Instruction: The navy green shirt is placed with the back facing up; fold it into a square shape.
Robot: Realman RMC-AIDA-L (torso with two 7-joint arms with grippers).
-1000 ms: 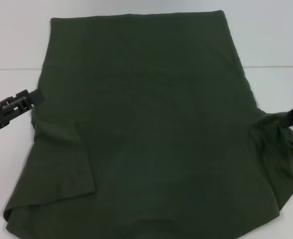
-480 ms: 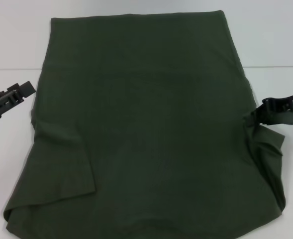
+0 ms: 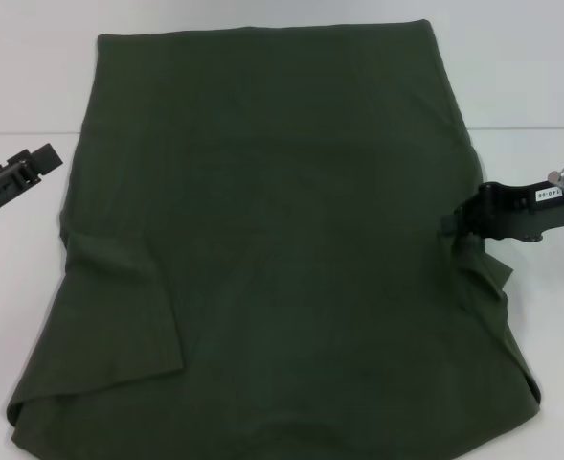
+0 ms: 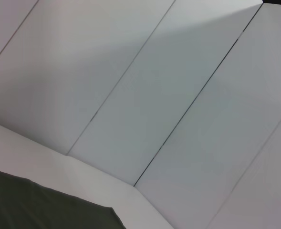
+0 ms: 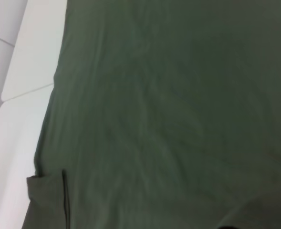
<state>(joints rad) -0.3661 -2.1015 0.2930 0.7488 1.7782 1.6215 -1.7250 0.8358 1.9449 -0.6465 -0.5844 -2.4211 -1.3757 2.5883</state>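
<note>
Inward we carry the shirt's [image 3: 272, 240] right edge, right gripper [image 3: 462, 222] clenched on it; left gripper [image 3: 44, 158] backs off empty, open or shut unreadable.

I see the shirt [image 3: 272, 259], dark olive green and plain, lying spread flat with a straight edge at the far side. Its left sleeve is folded inward over the body near the left edge. Its right side is bunched and lifted into folds at the right edge.
</note>
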